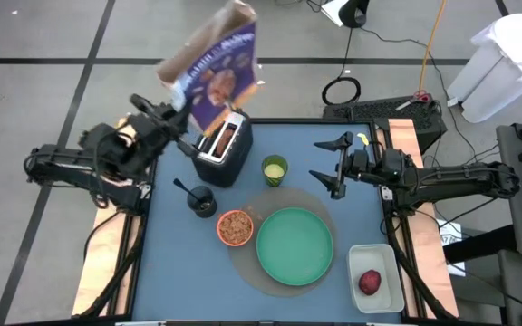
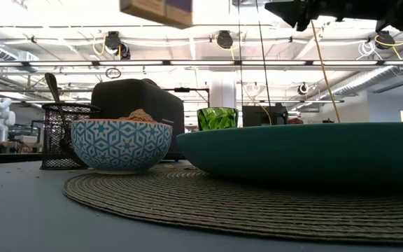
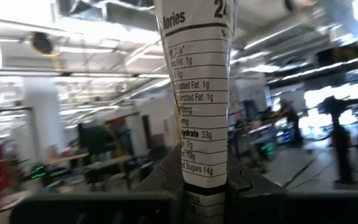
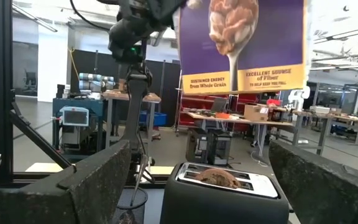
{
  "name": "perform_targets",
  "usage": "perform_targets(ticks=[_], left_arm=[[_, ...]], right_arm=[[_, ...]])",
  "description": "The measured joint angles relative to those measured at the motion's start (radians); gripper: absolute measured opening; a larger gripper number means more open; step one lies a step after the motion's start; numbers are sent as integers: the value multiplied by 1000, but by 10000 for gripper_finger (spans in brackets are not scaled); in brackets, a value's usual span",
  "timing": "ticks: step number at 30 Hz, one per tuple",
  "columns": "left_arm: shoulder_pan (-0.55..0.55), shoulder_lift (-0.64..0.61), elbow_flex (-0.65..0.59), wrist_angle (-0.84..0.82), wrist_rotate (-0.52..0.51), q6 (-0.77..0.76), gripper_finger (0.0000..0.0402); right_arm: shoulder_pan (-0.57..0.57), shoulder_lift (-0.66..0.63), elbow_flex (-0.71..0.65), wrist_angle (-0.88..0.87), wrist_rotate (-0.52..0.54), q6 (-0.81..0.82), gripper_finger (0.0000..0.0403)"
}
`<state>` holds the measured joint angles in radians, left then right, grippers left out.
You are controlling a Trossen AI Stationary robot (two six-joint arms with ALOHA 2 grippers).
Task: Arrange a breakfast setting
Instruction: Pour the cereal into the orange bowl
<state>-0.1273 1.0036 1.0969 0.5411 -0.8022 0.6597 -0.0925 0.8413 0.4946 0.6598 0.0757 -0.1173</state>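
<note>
My left gripper [image 1: 181,107] is shut on the purple cereal box [image 1: 216,68], high above the black toaster [image 1: 223,147]. A brown bagel [image 1: 227,138] sticks in the toaster's slot. The green plate [image 1: 294,246] and the bowl of orange-brown cereal [image 1: 235,226] rest on a round woven mat [image 1: 243,267]. The bowl's outside is patterned blue and white [image 2: 121,143]. The spoon [image 1: 187,189] stands in a black mesh cup [image 1: 203,201]. The dark-red fruit [image 1: 370,282] lies in the white tub [image 1: 377,254]. My right gripper [image 1: 329,165] is open and empty, right of the toaster. My left gripper pinches the box's two broad faces between its fingers, at the narrow nutrition-label side [image 3: 202,177] near the box's lower end. The fingers come from the table's left. The box is lifted clear and stands upright, its open flaps [image 1: 238,13] uppermost.
A green glass [image 1: 275,169] stands between the toaster and the plate. The blue tabletop is bare at its near left [image 1: 179,281] and far right [image 1: 315,131]. Cables and a white bin [image 1: 506,63] lie beyond the table's far edge.
</note>
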Motion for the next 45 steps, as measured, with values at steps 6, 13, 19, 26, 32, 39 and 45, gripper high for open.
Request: perform_targets(ticks=[6, 13, 19, 26, 32, 39, 45], left_arm=[[19, -98, 0, -129, -83, 5, 30], [66, -192, -72, -229, -171, -61, 29], [128, -325, -273, -168, -190, -79, 29], [194, -510, -501, -115, -197, -129, 29], [242, -622, -681, -117, -197, -235, 29], [303, -662, -857, -117, -194, -395, 29], [350, -662, -970, -119, -193, -541, 29]], right_arm=[[0, 0, 0, 1, 0, 0, 375], [0, 0, 0, 1, 0, 0, 375], [0, 0, 0, 1, 1, 0, 375], [0, 0, 0, 1, 1, 0, 375], [0, 0, 0, 1, 1, 0, 375], [0, 0, 0, 2, 1, 0, 375], [0, 0, 0, 1, 1, 0, 375]])
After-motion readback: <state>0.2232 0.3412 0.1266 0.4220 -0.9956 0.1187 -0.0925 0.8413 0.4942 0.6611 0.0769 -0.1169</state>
